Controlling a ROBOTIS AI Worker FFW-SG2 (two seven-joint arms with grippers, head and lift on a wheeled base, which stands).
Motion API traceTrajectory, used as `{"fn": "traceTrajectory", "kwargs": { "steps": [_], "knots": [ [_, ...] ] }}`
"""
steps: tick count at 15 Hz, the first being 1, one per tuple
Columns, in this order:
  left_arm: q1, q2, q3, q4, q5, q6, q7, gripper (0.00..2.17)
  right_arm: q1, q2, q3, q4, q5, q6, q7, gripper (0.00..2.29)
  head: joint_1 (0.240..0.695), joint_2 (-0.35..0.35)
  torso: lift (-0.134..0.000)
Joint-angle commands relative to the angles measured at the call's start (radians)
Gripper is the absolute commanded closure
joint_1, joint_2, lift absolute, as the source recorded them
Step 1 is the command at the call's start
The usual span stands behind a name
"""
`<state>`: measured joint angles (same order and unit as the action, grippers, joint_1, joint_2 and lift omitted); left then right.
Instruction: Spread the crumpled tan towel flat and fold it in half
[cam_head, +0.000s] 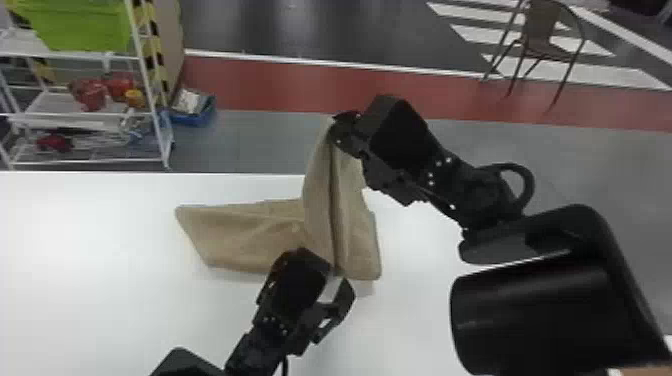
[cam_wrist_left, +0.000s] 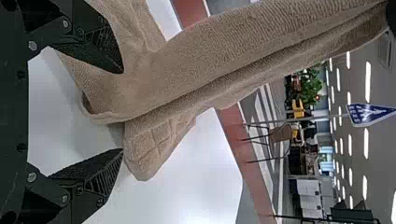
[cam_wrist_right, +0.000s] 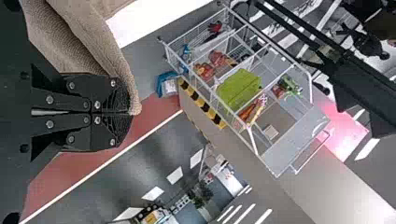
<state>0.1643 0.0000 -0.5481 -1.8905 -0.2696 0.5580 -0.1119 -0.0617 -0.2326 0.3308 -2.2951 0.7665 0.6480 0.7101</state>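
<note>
The tan towel (cam_head: 250, 235) lies partly on the white table, its right part pulled up in a hanging fold to my right gripper (cam_head: 340, 125) above the table's far edge. In the right wrist view the right gripper (cam_wrist_right: 128, 113) is shut on the towel's edge (cam_wrist_right: 112, 51). Low at the towel's near side is my left gripper (cam_head: 340, 280). The left wrist view has the left gripper (cam_wrist_left: 122, 112) open, fingers wide apart, with the towel (cam_wrist_left: 163, 79) rising past them; one fingertip overlaps the cloth, and I cannot tell whether they touch.
The white table (cam_head: 75, 250) extends to the left and in front of the towel. Beyond its far edge, a white rack (cam_head: 162, 135) with a green bin (cam_head: 82, 25) stands at the left, beside a blue box (cam_head: 195, 117) on the floor. A chair (cam_head: 542, 45) is far off at the right.
</note>
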Motion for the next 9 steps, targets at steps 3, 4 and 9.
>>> {"fn": "traceTrajectory", "kwargs": {
  "steps": [3, 4, 9],
  "knots": [
    [0.008, -0.003, 0.007, -0.012, 0.001, 0.003, 0.015, 0.34, -0.010, 0.029, 0.077, -0.049, -0.013, 0.057, -0.009, 1.44, 0.695, -0.167, -0.123],
    [0.008, -0.003, 0.011, -0.010, 0.001, 0.006, 0.017, 0.34, -0.006, 0.029, 0.090, -0.066, -0.013, 0.075, -0.009, 1.44, 0.695, -0.159, -0.123],
    [0.020, -0.003, 0.051, -0.025, -0.007, 0.012, 0.008, 0.45, 0.002, 0.024, 0.096, -0.096, -0.018, 0.091, -0.009, 1.44, 0.695, -0.121, -0.123]
  ]
}}
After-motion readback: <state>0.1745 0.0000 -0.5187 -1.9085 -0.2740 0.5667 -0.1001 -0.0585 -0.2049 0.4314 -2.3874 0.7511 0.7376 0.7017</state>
